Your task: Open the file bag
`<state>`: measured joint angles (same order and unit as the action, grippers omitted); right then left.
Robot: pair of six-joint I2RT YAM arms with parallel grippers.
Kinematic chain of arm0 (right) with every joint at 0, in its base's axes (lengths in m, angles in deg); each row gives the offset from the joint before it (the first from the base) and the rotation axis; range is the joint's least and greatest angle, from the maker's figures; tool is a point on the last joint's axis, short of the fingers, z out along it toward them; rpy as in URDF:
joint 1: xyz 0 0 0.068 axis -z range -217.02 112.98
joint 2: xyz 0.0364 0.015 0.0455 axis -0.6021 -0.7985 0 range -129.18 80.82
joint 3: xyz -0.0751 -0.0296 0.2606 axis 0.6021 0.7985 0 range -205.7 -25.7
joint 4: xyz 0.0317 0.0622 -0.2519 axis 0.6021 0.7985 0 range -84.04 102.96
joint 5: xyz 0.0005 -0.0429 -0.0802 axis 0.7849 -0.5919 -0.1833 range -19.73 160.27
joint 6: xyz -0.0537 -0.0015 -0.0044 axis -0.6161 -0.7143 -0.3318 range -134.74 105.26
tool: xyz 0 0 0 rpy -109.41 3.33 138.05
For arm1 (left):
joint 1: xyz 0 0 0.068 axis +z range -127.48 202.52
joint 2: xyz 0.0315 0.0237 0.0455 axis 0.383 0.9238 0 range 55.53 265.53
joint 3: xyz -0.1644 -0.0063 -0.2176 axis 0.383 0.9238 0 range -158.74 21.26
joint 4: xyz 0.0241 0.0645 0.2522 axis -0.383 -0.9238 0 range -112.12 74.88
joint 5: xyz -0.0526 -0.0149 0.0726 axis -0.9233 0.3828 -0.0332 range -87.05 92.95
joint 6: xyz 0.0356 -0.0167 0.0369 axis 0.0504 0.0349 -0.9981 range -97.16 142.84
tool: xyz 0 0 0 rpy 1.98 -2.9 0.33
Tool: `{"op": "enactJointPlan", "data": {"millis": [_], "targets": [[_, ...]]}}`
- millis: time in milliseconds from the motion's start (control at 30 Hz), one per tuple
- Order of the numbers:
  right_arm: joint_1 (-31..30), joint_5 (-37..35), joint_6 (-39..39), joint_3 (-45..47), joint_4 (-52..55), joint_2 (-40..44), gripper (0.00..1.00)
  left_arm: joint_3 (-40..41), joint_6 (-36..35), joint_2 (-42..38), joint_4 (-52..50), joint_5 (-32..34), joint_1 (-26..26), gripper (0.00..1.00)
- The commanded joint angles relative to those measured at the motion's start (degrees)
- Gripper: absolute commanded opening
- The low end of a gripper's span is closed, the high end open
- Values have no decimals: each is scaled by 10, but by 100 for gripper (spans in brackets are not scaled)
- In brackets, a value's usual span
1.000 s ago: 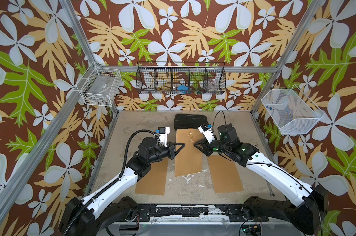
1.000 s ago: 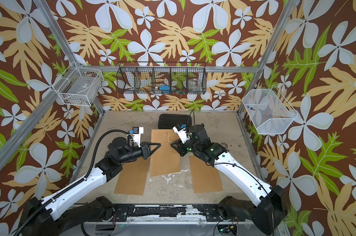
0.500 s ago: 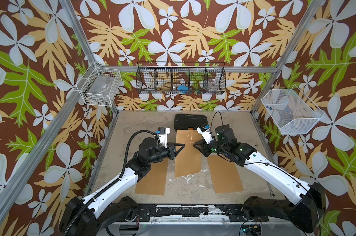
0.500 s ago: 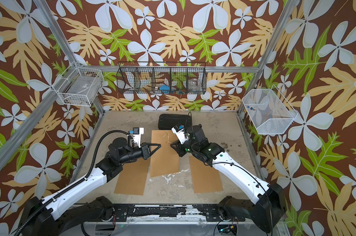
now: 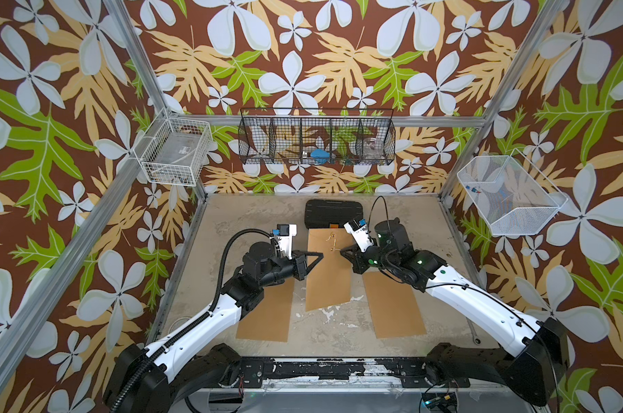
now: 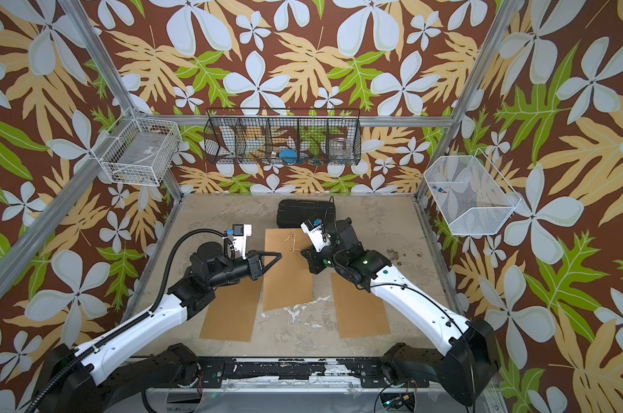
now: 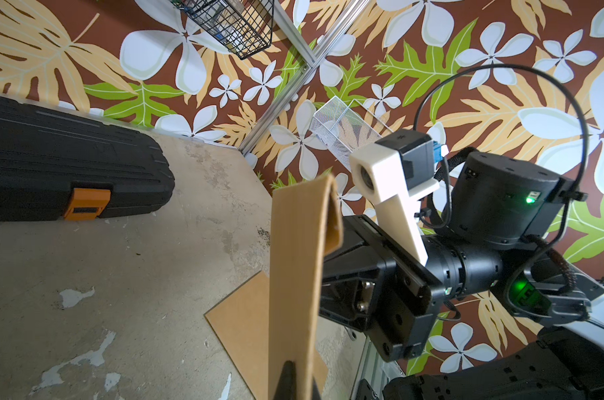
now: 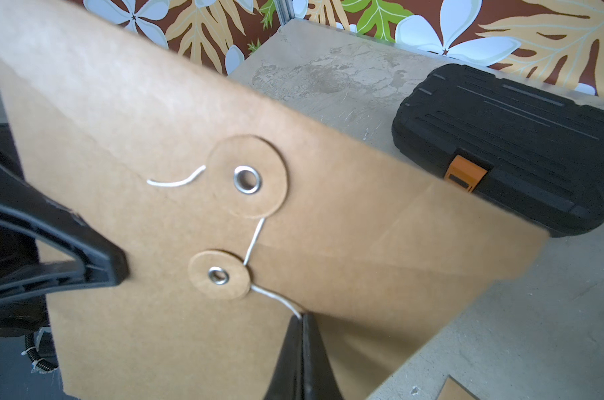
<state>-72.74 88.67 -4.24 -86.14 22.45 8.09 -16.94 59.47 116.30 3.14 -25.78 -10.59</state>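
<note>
Left wrist: file bag [image 7: 293,259] between fingers [image 7: 288,379].

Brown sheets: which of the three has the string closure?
The middle one, the file bag, held by the left gripper: it carries two eyelet discs and a white string, which the right gripper pinches. The flanking sheets lie flat and plain.
</note>
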Motion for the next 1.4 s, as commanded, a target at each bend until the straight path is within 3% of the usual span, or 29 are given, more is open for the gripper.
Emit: {"op": "enactJointPlan", "data": {"millis": [0, 1367], "targets": [[-1, 7, 11, 2, -29, 4, 2, 2, 5, -4, 37, -21, 1, 0], [-2, 98, 42, -44, -53, 10, 0, 37, 35, 0, 87, -20, 1, 0]]}}
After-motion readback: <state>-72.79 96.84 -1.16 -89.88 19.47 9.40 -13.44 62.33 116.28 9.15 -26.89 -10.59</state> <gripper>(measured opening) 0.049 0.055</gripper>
